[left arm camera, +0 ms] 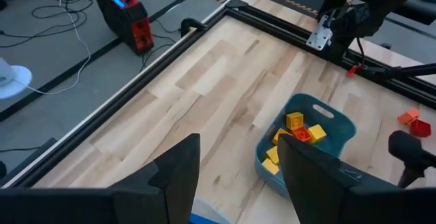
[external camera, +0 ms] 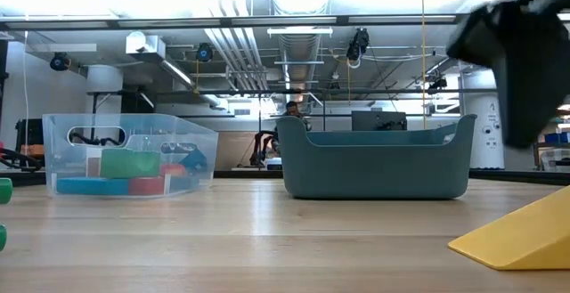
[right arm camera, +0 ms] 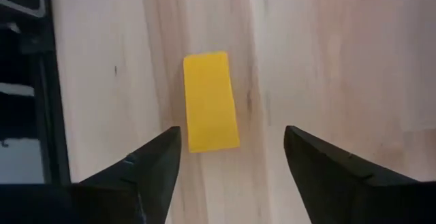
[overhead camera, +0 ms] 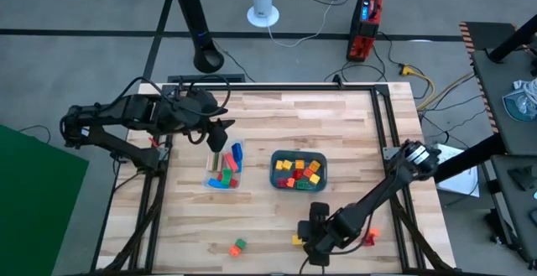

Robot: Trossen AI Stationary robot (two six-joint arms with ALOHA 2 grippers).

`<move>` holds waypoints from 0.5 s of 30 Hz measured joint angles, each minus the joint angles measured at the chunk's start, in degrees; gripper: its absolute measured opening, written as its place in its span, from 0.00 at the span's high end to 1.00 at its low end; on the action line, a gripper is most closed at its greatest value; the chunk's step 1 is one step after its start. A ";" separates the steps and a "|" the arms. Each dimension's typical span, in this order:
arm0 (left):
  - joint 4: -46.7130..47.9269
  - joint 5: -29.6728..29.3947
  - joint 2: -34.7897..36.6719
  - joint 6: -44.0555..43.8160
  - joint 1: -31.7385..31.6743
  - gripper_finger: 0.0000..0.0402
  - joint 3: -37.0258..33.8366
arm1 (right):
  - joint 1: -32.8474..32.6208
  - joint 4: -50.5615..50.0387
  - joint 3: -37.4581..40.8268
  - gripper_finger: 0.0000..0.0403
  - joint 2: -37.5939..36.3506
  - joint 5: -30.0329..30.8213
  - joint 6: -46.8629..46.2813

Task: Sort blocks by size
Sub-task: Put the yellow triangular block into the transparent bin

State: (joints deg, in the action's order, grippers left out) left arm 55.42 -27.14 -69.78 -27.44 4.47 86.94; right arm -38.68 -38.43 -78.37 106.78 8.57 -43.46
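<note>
Yellow bar (right arm camera: pixel 210 101) lies on the surface between our right pincer's (right arm camera: pixel 231 163) wide-spread fingers; descending off-centre, we could nudge it askew.

- A yellow bar block (right arm camera: pixel 210 101) is seen lying flat on the bare wood near the table's front edge, its long side running with the grain.
- Yellow, orange and red short blocks (overhead camera: pixel 298 170) are heaped in the teal tray (overhead camera: pixel 273 160).
- Longer green, red and blue blocks (overhead camera: pixel 226 174) are piled in the clear container (external camera: pixel 200 142).
- An orange and green pair (overhead camera: pixel 237 247) and a red block (overhead camera: pixel 369 238) are left loose at the front.
</note>
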 joint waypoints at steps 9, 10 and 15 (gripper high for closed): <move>-0.28 0.00 0.00 0.00 -0.01 0.54 -0.02 | 0.21 4.69 -0.02 0.35 4.09 -2.64 2.65; -0.30 0.00 -0.07 -0.01 -0.01 0.54 -0.04 | 0.26 5.40 -0.02 0.35 4.59 -2.97 2.99; -0.33 0.00 -0.24 -0.04 -0.01 0.54 -0.07 | 0.58 6.24 -0.13 0.40 6.75 -3.01 2.30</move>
State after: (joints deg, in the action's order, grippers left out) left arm 55.09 -27.14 -70.02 -27.48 4.46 86.87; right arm -38.09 -32.19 -78.50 113.53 5.55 -41.16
